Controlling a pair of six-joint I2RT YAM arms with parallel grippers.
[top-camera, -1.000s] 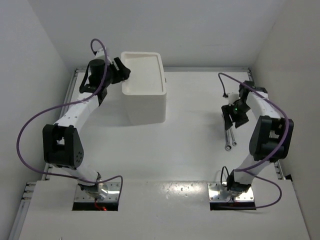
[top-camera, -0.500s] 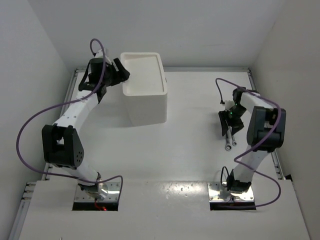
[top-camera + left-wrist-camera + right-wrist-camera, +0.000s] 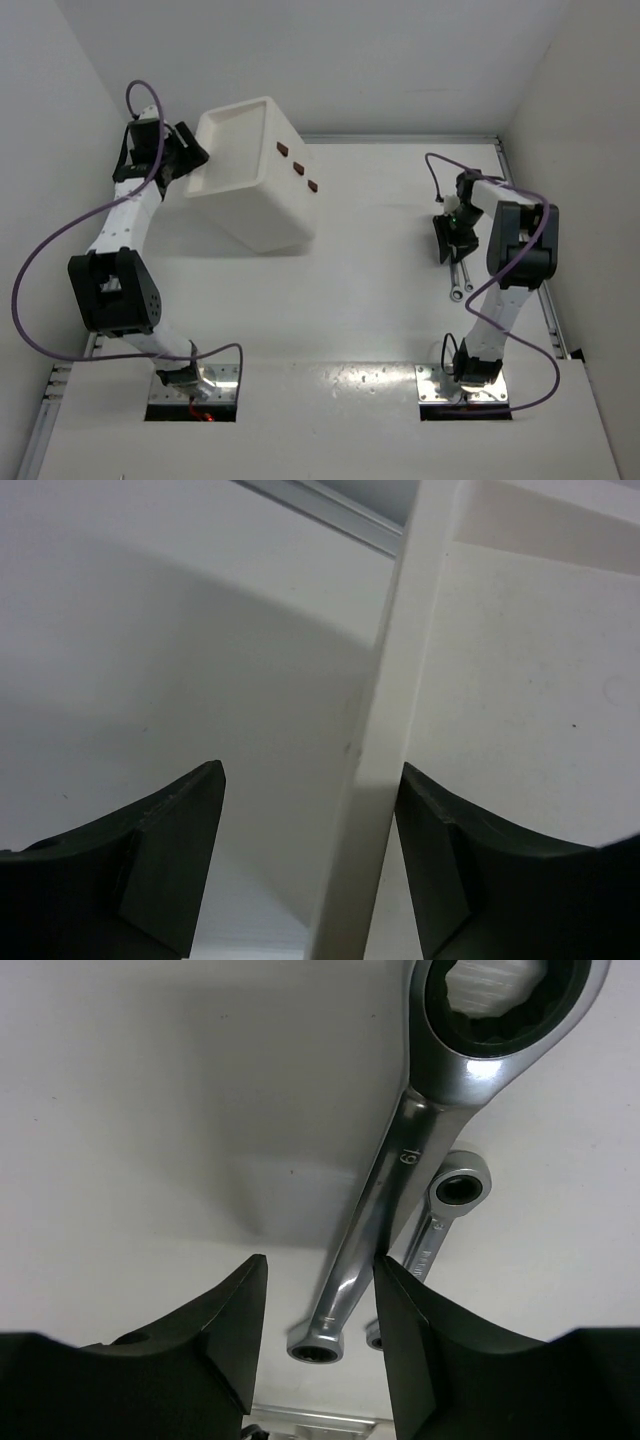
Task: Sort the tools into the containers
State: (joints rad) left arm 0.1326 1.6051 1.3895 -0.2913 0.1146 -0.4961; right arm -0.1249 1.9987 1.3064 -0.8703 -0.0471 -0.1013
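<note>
The white cabinet (image 3: 250, 190) is tipped to the left, and three drawers with dark red handles (image 3: 297, 168) face up and right. My left gripper (image 3: 186, 160) is open astride the tray top's left rim (image 3: 385, 730). The rim rests against the right finger (image 3: 450, 870), and the left finger stands apart from it. Two silver wrenches lie side by side at the right: a large one (image 3: 400, 1180) and a small one (image 3: 445, 1215). My right gripper (image 3: 445, 240) is open, low over the large wrench (image 3: 457, 280), whose shaft lies between the fingers. Pliers and screwdrivers are out of view.
A metal rail (image 3: 400, 138) runs along the table's far edge, and another runs along the right edge (image 3: 548, 310) close to the wrenches. White walls close in on the left, back and right. The tilted cabinet leans near the left wall.
My left gripper moved left, and the cabinet swung and tipped from upright so its drawer fronts now show. My right gripper shifted slightly left over the wrenches.
</note>
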